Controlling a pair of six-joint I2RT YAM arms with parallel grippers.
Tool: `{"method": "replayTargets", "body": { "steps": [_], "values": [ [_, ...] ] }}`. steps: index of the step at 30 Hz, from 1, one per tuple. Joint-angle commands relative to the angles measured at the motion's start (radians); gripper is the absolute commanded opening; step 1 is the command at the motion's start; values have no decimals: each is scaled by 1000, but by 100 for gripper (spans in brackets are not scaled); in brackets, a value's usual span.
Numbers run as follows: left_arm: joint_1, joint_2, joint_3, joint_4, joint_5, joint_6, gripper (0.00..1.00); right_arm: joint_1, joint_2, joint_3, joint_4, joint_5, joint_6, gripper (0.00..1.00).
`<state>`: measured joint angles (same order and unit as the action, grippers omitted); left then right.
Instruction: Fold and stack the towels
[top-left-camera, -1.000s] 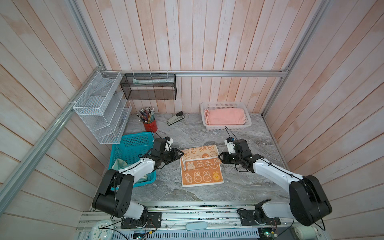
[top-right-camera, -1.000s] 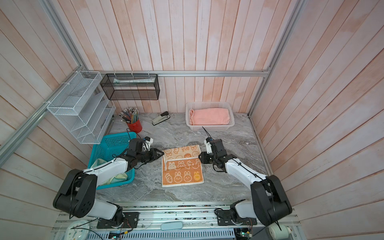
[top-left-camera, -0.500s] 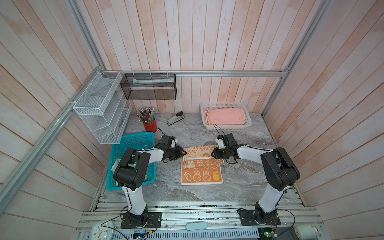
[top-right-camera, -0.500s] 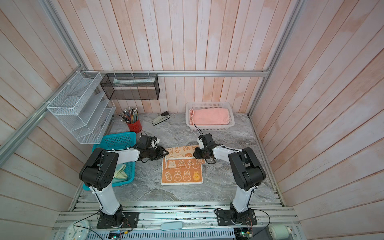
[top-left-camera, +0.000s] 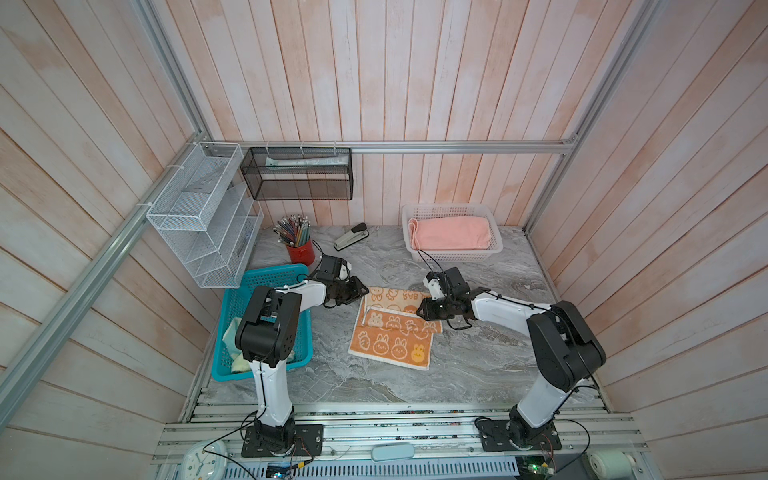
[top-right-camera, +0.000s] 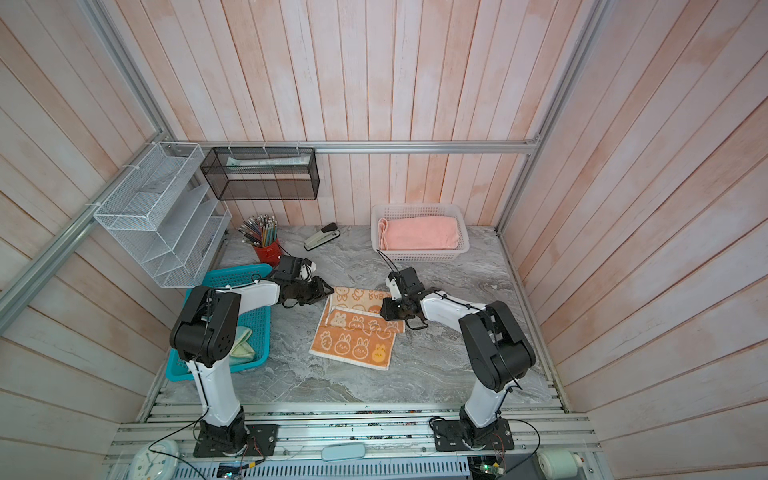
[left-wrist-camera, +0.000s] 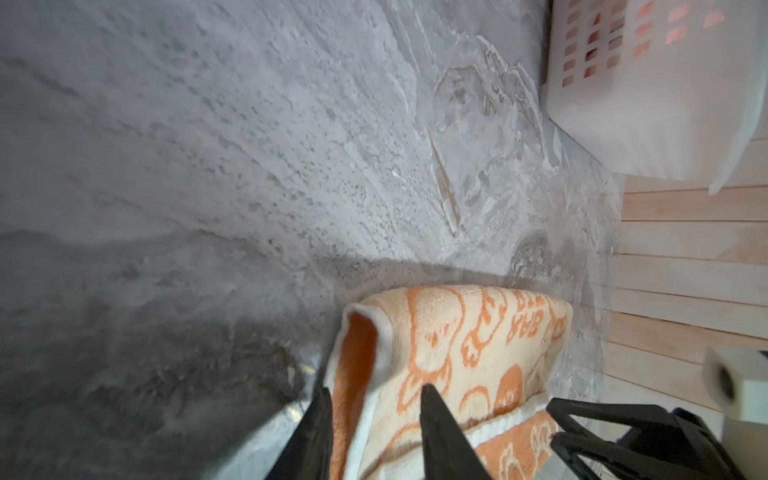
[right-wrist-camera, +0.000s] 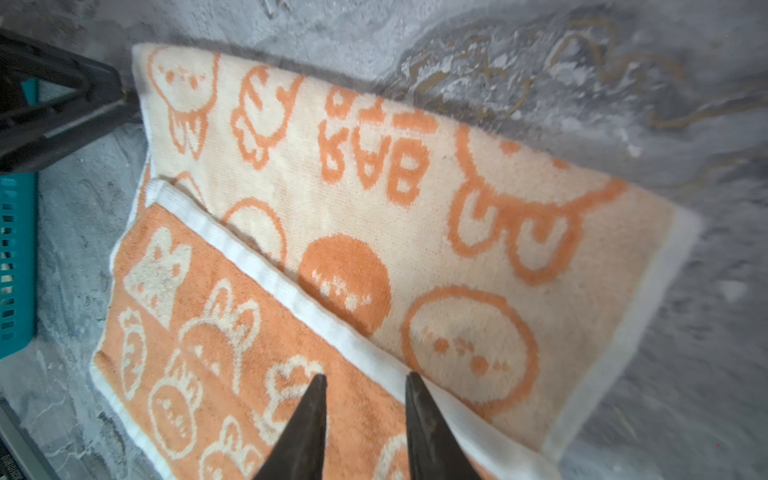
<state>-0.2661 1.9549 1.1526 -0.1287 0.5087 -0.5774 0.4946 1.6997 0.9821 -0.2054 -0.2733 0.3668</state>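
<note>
Bunny towel, orange w/ cream, lay mid-tabletop betw. the two arms, seen in both top views. Its far strip was flipped over twd the near side, cream back up w/ orange lettering, and the white hem ran across the orange face. Left fingers were apart at the far-left corner, w/ cloth looped up and filling the gap betw. them. Right fingers sat partway apart, low over the flap's hem near the towel's right edge. Couldn't tell if they actually had cloth. Pink towel sat folded in the white basket, back right. Pale yellowish cloth lay in the teal basket, left side.
</note>
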Motion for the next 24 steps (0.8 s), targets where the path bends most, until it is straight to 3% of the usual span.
{"method": "replayTargets", "body": {
  "steps": [1, 16, 24],
  "values": [
    [-30, -56, -1, -72, -34, 53, 37, -19, -63, -21, -50, 42, -2, 35],
    [-77, -6, -24, -109, -28, 90, 37, -77, -24, -123, 8, 11, -10, 36],
    [-80, -39, -36, -134, -45, 103, 37, -76, -1, -109, 17, -7, -12, 26]
  ]
}}
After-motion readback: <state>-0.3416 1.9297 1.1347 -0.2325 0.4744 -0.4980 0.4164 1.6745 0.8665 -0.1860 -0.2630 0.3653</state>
